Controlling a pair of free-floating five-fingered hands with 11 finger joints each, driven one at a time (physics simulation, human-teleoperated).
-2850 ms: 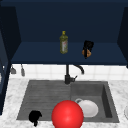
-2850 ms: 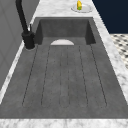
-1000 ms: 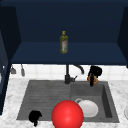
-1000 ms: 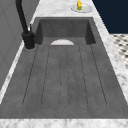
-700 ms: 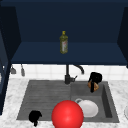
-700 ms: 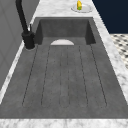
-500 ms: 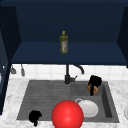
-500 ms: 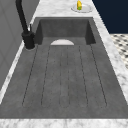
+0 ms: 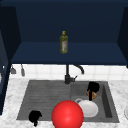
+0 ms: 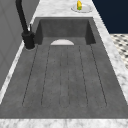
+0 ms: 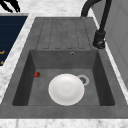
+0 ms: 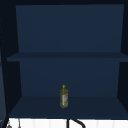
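I'm working in a simulated kitchen: just behind my right hand (image 9: pixel 93 87) sits a dark grey sink (image 9: pixel 107 100) with a ribbed draining board to that hand's left and a black curved faucet (image 9: pixel 68 75) rising at the back rim. Below the hand a white plate (image 9: pixel 88 108) lies in the basin. Speckled marble countertop (image 9: pixel 10 90) frames the sink, white wall tiles run behind it, and well above the hand an open dark blue wall cabinet holds an oil bottle (image 9: pixel 63 42) on its lower shelf

right hand (image 9: pixel 93 86) fingers curled, left hand (image 9: pixel 35 116) hanging
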